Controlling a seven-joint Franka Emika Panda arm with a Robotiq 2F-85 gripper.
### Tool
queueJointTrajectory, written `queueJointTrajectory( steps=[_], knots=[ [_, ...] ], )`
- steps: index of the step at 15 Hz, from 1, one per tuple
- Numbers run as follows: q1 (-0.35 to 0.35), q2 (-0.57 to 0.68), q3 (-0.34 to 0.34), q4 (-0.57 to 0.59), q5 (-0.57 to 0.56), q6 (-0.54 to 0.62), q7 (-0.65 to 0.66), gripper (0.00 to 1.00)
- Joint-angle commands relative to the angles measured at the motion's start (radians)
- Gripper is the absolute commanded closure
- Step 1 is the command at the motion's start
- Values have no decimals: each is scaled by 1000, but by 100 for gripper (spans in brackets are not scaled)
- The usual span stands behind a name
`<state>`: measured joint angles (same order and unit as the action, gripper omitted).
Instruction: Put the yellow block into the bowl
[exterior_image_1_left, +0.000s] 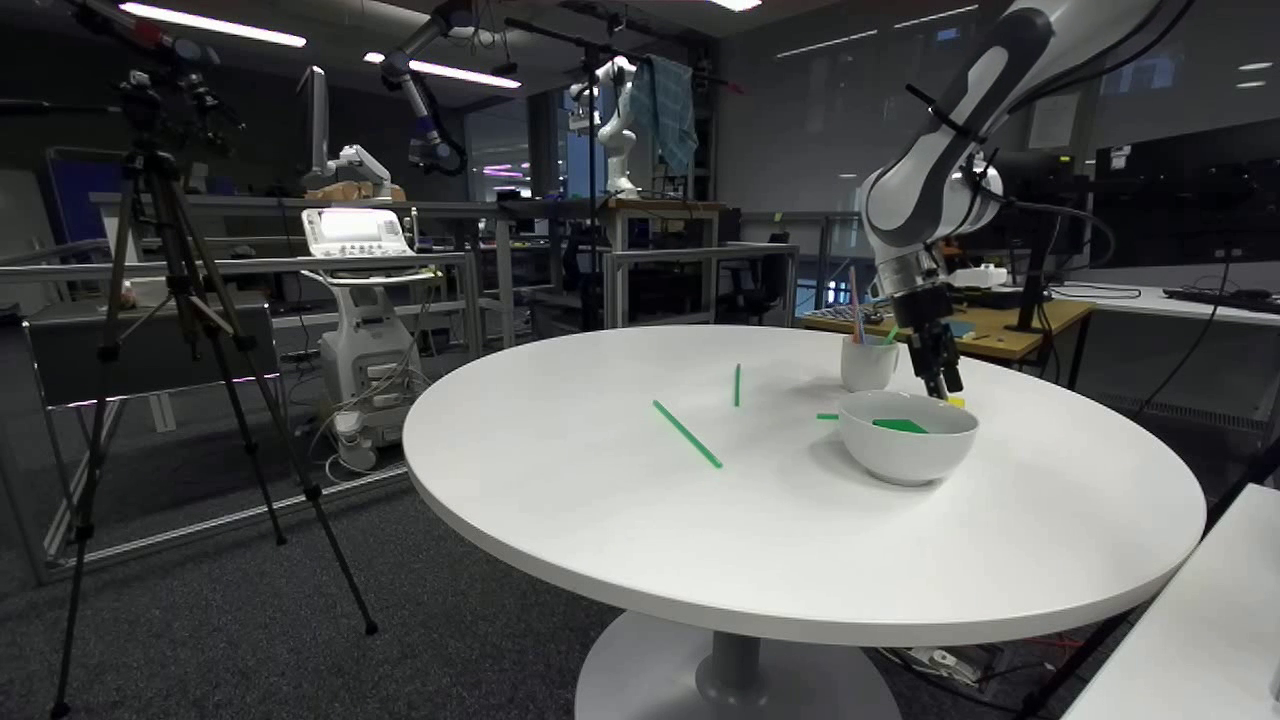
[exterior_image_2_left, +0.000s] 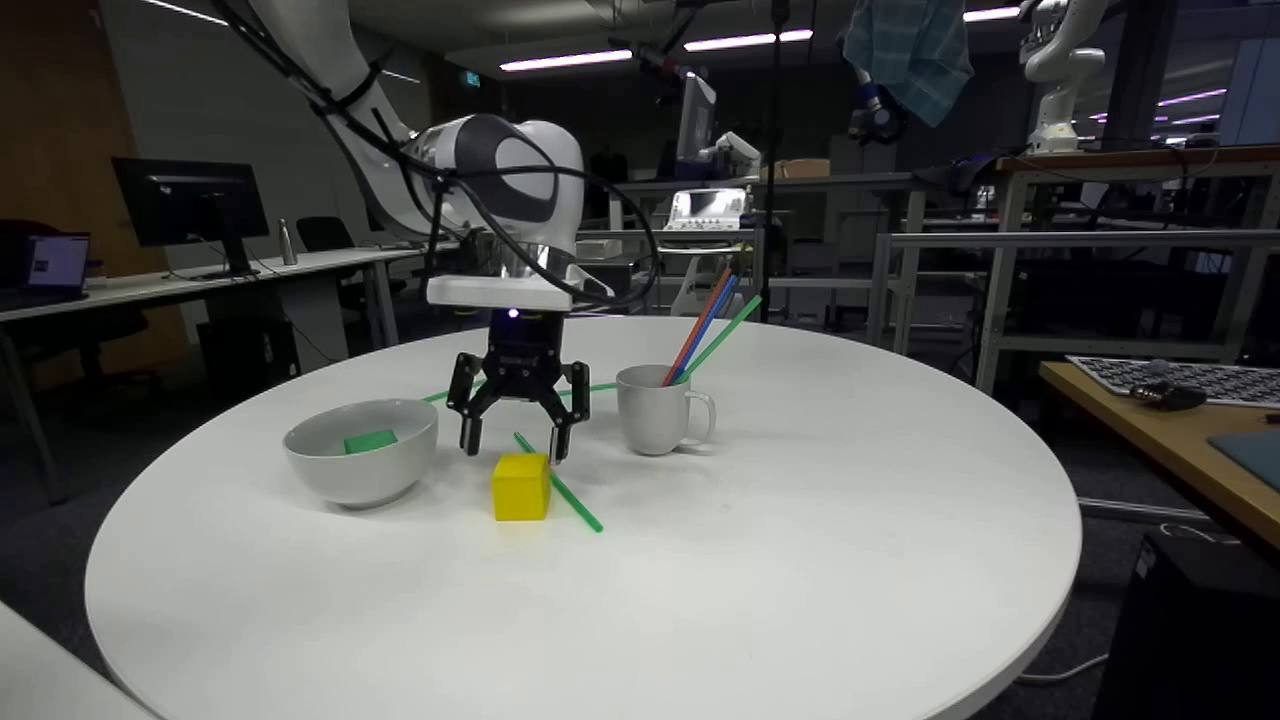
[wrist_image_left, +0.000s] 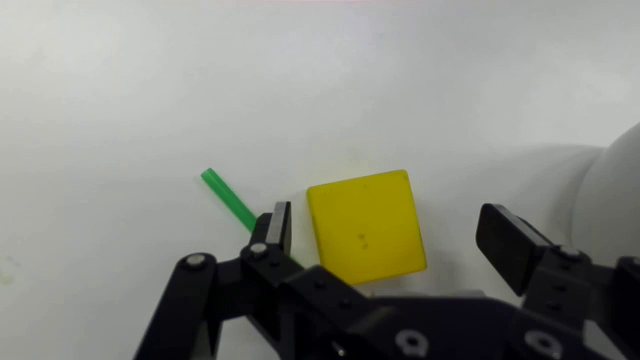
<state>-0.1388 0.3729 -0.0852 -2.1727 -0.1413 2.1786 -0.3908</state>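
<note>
The yellow block (exterior_image_2_left: 520, 488) sits on the white table in an exterior view. In an exterior view it is mostly hidden behind the bowl and gripper, with a yellow bit (exterior_image_1_left: 957, 402) showing. My gripper (exterior_image_2_left: 514, 450) is open and empty, pointing down just above and behind the block. In the wrist view the block (wrist_image_left: 367, 227) lies between the open fingers (wrist_image_left: 386, 216), nearer the left finger, apart from both and slightly turned. The white bowl (exterior_image_1_left: 900, 462) holds a green block (exterior_image_2_left: 370, 441). The bowl (exterior_image_2_left: 360, 478) stands beside the yellow block; its side (wrist_image_left: 610, 210) shows at the wrist view's right edge.
A white mug (exterior_image_2_left: 650, 412) holding red, blue and green sticks stands near the gripper. A green stick (exterior_image_2_left: 578, 502) lies right beside the yellow block and passes under the left finger in the wrist view. More green sticks (exterior_image_1_left: 687, 434) lie across the round table (exterior_image_1_left: 600, 520).
</note>
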Motion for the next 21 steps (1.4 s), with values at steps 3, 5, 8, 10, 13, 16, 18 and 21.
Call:
queueJointTrajectory(
  steps=[3, 5, 8, 10, 13, 16, 18, 21],
  knots=[
    [-23, -28, 16, -54, 18, 75, -28, 0],
    [-25, -18, 16, -53, 19, 86, -32, 0],
    [-28, -16, 15, -58, 19, 101, -35, 0],
    [-32, -17, 14, -61, 17, 107, -38, 0],
    [-39, -8, 12, -58, 17, 125, -44, 0],
    [-50, 22, 12, -36, 17, 139, -54, 0],
    [-56, 34, 12, -28, 18, 141, -59, 0],
    [-59, 41, 13, -26, 15, 141, -57, 0]
  ],
)
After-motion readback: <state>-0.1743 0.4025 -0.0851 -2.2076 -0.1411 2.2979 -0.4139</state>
